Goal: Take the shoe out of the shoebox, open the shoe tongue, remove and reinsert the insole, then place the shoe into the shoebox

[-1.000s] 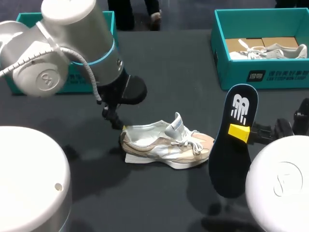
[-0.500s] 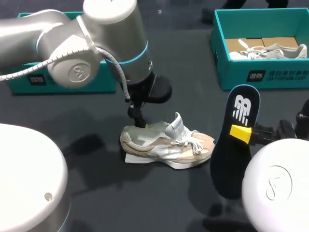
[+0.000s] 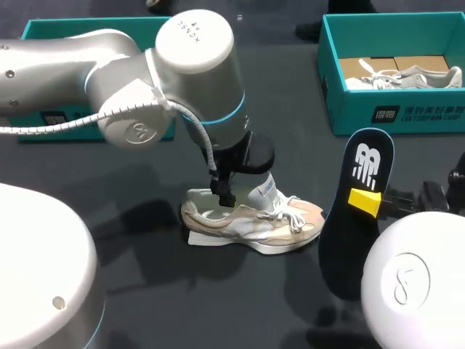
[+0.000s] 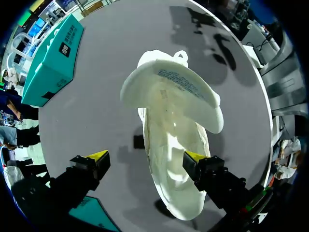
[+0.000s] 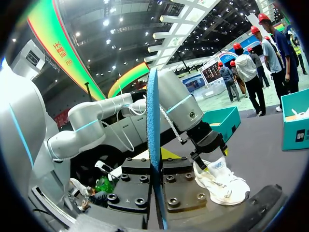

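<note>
A beige and white shoe [image 3: 254,222] lies on its sole in the middle of the dark table, tongue [image 3: 265,190] raised. My left gripper [image 3: 227,195] hangs open over its heel end. In the left wrist view the left gripper [image 4: 146,157] has one fingertip [image 4: 195,157] above the shoe [image 4: 174,135] opening and the other above the table beside it. The right gripper [image 3: 363,201] is shut on the dark insole [image 3: 356,211], held upright to the right of the shoe. The right wrist view shows that insole [image 5: 153,145] edge-on between the jaws of the right gripper [image 5: 155,162].
A teal shoebox [image 3: 392,109] at the back right holds a second shoe [image 3: 407,76]. Another teal box [image 3: 36,33] stands at the back left, partly behind my left arm [image 3: 145,80]. The white part under the shoe's heel is its own thick sole.
My left arm has swung to the right, carrying its open gripper from behind the heel to above the shoe's opening. The right gripper and insole have barely moved.
</note>
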Tool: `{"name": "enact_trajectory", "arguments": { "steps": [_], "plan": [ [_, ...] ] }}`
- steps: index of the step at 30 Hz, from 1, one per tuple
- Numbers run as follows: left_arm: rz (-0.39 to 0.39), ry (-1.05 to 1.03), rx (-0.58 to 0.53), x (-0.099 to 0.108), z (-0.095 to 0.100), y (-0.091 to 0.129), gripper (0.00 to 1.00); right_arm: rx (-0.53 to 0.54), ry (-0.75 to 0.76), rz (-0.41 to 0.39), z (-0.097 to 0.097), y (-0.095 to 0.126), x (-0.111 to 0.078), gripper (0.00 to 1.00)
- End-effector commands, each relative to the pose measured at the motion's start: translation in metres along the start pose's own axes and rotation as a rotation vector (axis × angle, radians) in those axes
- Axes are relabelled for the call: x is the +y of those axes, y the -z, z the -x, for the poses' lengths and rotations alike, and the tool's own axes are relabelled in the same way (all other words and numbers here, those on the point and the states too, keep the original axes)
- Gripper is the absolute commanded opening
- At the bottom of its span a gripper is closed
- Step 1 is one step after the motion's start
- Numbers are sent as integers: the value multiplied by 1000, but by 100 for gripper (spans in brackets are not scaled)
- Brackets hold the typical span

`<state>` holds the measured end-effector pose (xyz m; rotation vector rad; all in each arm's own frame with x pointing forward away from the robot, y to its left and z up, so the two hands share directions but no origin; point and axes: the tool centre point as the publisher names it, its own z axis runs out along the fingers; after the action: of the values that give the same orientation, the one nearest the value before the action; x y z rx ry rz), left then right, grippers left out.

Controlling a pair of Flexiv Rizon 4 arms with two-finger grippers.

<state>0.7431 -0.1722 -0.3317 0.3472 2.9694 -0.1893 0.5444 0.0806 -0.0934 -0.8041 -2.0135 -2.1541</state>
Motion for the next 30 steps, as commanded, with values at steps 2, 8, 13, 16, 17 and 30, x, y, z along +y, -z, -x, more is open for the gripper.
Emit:
{"name": "enact_trajectory", "arguments": {
  "steps": [2,8,13,16,17,30],
  "plan": [
    [9,17,-2,-5,1,-13,100,-96,1,-2,-6,-6,1,0],
    [8,47,8,-6,1,-24,100,-96,1,-2,-6,-6,1,0],
    [2,59,21,-6,-1,-29,87,-96,1,-2,-6,-6,1,0],
    [-5,64,23,-3,-1,-26,81,-96,1,-2,-6,-6,1,0],
    [-7,65,23,-3,0,-25,80,-96,1,-2,-6,-6,1,0],
    [-16,90,40,4,8,-16,74,-96,1,-2,-6,-6,1,0]
  ]
}}
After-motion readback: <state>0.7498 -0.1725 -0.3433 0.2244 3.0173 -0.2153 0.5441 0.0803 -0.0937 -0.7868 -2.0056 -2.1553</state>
